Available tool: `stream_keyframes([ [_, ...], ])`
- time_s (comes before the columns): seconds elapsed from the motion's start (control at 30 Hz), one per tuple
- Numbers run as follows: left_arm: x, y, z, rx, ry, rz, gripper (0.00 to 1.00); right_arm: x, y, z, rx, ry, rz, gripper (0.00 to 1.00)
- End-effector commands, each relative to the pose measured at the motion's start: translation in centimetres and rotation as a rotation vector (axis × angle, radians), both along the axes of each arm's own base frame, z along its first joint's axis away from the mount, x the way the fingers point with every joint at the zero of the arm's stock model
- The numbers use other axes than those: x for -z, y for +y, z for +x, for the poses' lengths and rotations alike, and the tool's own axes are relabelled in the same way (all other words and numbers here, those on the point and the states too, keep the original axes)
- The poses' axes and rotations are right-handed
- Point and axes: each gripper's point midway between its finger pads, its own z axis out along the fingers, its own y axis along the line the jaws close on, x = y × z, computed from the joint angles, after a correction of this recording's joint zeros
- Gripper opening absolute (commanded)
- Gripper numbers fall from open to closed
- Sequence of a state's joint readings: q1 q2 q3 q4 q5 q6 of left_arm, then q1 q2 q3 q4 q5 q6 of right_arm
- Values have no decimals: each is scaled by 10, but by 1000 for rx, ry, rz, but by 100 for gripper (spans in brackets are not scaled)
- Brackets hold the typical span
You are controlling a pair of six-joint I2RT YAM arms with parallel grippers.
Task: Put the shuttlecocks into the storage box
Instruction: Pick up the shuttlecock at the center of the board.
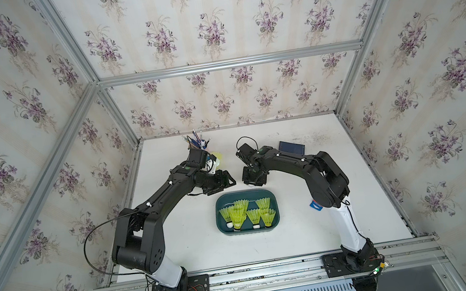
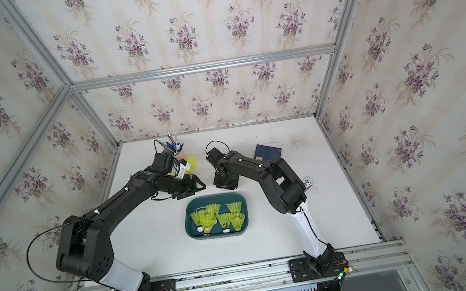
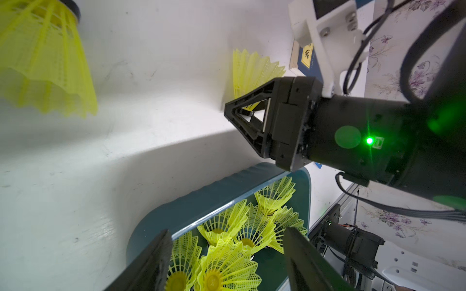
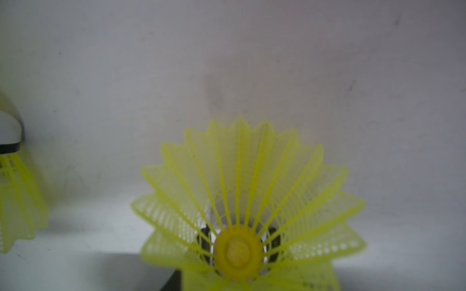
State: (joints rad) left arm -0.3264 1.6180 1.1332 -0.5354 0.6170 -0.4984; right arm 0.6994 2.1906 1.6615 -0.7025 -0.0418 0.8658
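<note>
Six shuttlecocks (image 1: pixel 237 218): you have them all inside the storage box (image 1: pixel 244 193), crowded together, white tips toward the lower edge of the frame and skirts fanned toward the upper edge.
Storage box position: lower middle of the desk (image 1: pixel 176 237) in both top views.
Pen cup (image 1: pixel 202 146): upper left of the desk, mostly hidden behind the left wrist. You see only pens (image 1: pixel 198 138) sticking out.
Left pincer (image 3: pixel 227 230): wide and holding nothing. It hangs just above the box's upper rim in a top view (image 1: pixel 224 180), left of centre.
Right pincer (image 4: pixel 239 248): narrow, with its fingers (image 4: pixel 204 241) flanking the base of a lone shuttlecock (image 4: pixel 239 176), just above the box's upper rim in the frame. You cannot tell whether they actually pinch it.
Loose shuttlecock (image 1: pixel 217 156): on the desk just beside the pen cup, apart from both pincers.
Count: six shuttlecocks boxed, two outside the box, one box, one cup, two pincers, and one navy book (image 1: pixel 291 146) lying flat at the upper right of the desk.
</note>
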Motion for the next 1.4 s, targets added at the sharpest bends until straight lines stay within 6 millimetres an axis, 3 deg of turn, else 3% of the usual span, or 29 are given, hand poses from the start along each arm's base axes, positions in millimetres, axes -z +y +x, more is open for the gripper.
stream_keyframes([
  [0.0,2,1,4,-15,9,-7,73,2,-3,1,6,-8,-13,38],
  [0.2,10,7,9,-64,27,-11,73,6,-4,-3,-2,0,-10,35],
  [0.53,7,8,22,-124,-15,-36,73,4,-7,-3,-15,-12,-22,30],
  [0.83,2,7,26,-131,-28,-46,73,-5,-8,0,-22,-40,-25,19],
  [1.13,-8,8,19,-113,-50,-37,73,-45,-9,6,-45,-133,-18,17],
  [1.37,-27,7,2,-78,-78,-21,73,-92,-3,-7,-91,-211,5,17],
])
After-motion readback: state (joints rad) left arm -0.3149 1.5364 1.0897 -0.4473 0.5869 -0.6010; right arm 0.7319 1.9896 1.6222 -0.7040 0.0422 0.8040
